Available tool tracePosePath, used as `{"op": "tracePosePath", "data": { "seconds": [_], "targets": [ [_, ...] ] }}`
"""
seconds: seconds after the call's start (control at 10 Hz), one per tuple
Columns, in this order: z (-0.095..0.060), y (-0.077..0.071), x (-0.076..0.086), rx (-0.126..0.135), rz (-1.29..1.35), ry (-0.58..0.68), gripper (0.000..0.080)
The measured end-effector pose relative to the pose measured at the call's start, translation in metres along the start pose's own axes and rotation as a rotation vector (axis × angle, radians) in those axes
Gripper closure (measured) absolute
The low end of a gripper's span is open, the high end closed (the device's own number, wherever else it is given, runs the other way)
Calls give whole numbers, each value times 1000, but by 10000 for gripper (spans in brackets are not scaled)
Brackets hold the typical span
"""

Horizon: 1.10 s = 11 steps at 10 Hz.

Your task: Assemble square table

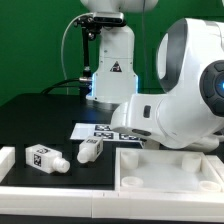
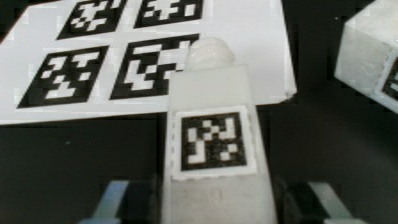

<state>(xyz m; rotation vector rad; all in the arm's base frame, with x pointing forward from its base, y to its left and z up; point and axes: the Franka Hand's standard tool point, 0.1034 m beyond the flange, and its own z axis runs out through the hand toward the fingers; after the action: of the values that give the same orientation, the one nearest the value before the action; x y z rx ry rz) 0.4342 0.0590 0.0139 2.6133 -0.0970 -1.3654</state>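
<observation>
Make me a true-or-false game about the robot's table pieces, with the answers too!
1. A loose leg and a second leg lie on the dark table. True.
2. The tabletop already wears its legs. False: no leg is fixed on it.
3. In the wrist view, a tagged leg lies between the fingers. True.
4. That leg's tag is red. False: it is black and white.

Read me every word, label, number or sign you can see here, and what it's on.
No readable words, brands or numbers.
Warning triangle on the robot base: symbol too small to read.
Square coded tags, no text: legs, marker board.
</observation>
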Motion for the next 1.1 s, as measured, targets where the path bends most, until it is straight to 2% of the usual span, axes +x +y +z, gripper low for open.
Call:
{"op": "tracePosePath", "data": {
  "seconds": [0.2, 0.3, 0.4, 0.6, 0.7, 0.8, 1.0, 1.1],
  "targets": [
    [-5, 0, -1, 3, 0, 8, 507],
    [-19, 2, -6, 16, 0, 31, 510],
    [-36, 9, -16, 42, 9, 26, 510],
    [-87, 35, -28, 110, 48, 104, 511],
    [-90, 43, -28, 129, 97, 104, 511],
    [-92, 42, -19, 130, 96, 173, 511],
    [-103, 32, -19, 158, 84, 367, 511],
    [-119, 22, -23, 211, 80, 490, 511]
  ]
}}
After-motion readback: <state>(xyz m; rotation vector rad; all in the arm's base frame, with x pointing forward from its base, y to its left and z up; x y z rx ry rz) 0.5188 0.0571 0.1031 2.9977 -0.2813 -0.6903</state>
